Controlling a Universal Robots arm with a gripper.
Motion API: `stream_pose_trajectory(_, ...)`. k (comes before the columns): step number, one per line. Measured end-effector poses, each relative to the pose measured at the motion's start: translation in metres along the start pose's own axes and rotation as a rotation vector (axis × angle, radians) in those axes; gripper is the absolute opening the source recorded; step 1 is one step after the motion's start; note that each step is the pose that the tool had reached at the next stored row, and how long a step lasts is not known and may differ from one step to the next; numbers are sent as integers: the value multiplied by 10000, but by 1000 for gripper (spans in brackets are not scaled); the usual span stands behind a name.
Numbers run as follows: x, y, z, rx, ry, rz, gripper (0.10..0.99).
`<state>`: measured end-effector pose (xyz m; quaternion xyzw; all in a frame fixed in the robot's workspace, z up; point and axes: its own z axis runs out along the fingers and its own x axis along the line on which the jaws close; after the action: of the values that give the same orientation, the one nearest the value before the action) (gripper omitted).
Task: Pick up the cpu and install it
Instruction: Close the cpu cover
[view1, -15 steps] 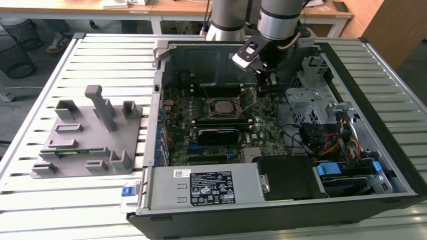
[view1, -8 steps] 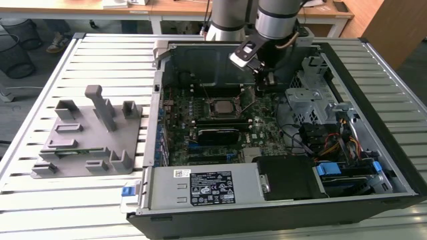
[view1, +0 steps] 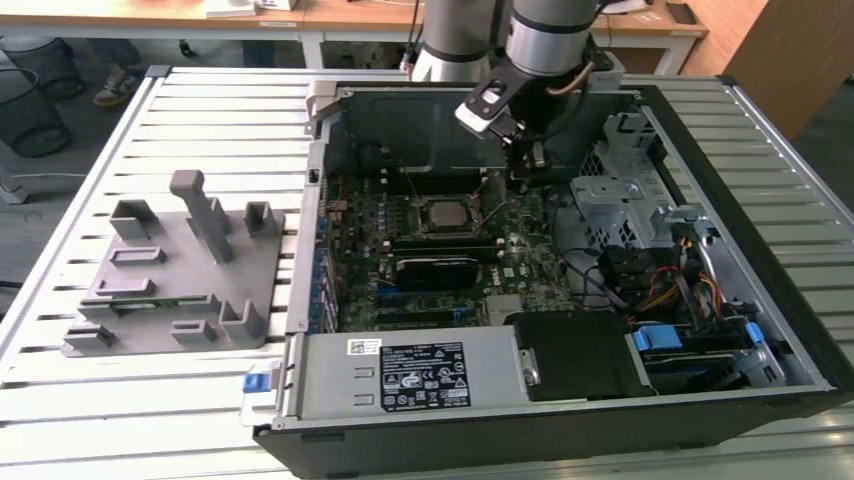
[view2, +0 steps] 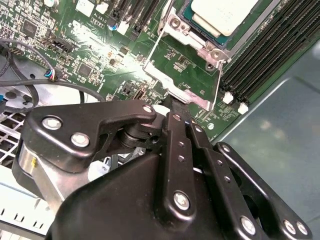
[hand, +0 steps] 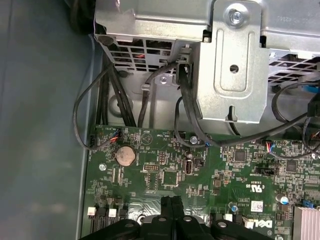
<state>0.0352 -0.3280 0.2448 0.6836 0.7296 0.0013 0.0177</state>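
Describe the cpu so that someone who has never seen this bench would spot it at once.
On the slatted table lies an open black computer case with a green motherboard flat inside. Near the board's middle sits the cpu. It is the only flat square with a plain silvery-white top, unlike the black block beside it.
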Motion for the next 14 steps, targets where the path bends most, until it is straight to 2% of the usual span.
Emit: stream_pose_trajectory(14, 8, -122, -12, 5, 12, 0, 106)
